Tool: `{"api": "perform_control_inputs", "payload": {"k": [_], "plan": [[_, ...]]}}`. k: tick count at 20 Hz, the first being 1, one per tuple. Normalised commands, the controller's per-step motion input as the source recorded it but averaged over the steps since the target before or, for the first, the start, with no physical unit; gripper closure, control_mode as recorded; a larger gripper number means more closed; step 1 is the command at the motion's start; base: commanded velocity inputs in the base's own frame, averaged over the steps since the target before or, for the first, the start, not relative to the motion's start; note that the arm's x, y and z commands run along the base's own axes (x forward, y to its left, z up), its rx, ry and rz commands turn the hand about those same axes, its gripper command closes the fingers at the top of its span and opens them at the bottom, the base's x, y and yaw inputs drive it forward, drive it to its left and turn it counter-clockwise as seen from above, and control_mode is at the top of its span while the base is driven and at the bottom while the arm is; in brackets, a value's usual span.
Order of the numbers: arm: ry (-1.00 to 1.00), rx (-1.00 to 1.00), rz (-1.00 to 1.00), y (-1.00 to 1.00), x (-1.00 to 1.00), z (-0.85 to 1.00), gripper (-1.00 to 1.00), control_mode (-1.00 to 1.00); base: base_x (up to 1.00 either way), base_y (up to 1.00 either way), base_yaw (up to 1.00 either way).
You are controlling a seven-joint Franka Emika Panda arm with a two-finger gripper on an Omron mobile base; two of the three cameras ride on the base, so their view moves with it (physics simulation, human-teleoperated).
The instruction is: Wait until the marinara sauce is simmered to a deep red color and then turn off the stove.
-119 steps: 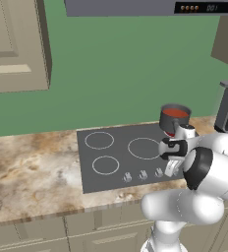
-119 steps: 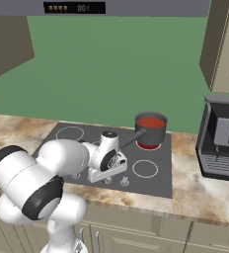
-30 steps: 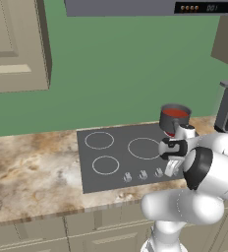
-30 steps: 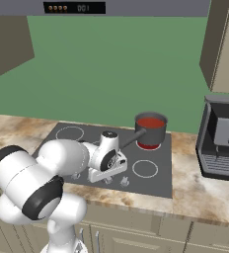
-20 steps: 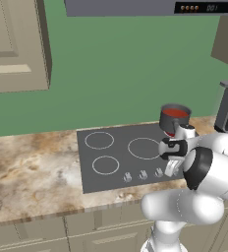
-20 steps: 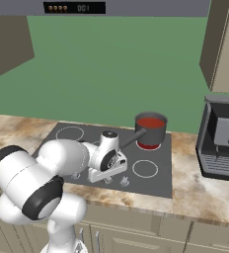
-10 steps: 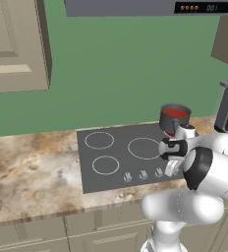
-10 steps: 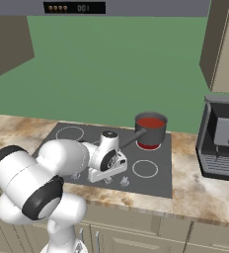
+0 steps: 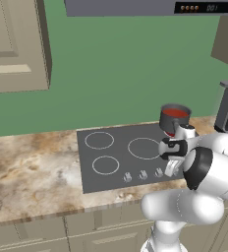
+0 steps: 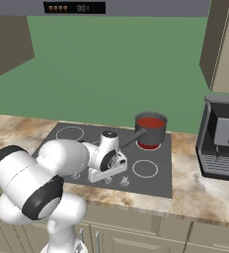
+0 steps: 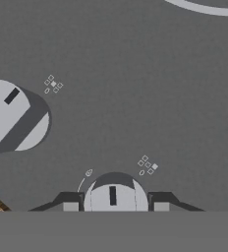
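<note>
Spanning the counter (image 9: pixel 32 167), the stove (image 9: pixel 116 177) carries a pot (image 10: pixel 151 129) of sauce (image 10: pixel 151 122) at its back right corner. Along its front edge, the gripper (image 11: pixel 113 204) is clamped on a knob (image 11: pixel 113 194), beside another knob (image 11: pixel 13 118).

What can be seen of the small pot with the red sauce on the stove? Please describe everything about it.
The pot is a small dark grey cylinder that looks like metal, and it stands upright on the back right burner ring of the stove. It has no lid. The marinara sauce fills it almost to the rim as a smooth red round surface. One straight dark handle points from its side toward the robot, ending near the arm. No contact with the handle can be seen.
</note>
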Motion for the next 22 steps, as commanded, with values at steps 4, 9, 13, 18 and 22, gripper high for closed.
{"api": "perform_control_inputs", "payload": {"k": [4, 9, 13, 18, 22], "plan": [[0.0, 0.0, 0.0, 0.0, 0.0, 0.0, 1.0, -1.0, 0.0, 0.0, 0.0], [0.0, 0.0, 0.0, 0.0, 0.0, 0.0, 1.0, -1.0, 0.0, 0.0, 0.0], [0.0, 0.0, 0.0, 0.0, 0.0, 0.0, 1.0, -1.0, 0.0, 0.0, 0.0], [0.0, 0.0, 0.0, 0.0, 0.0, 0.0, 1.0, -1.0, 0.0, 0.0, 0.0], [0.0, 0.0, 0.0, 0.0, 0.0, 0.0, 1.0, -1.0, 0.0, 0.0, 0.0]]}}
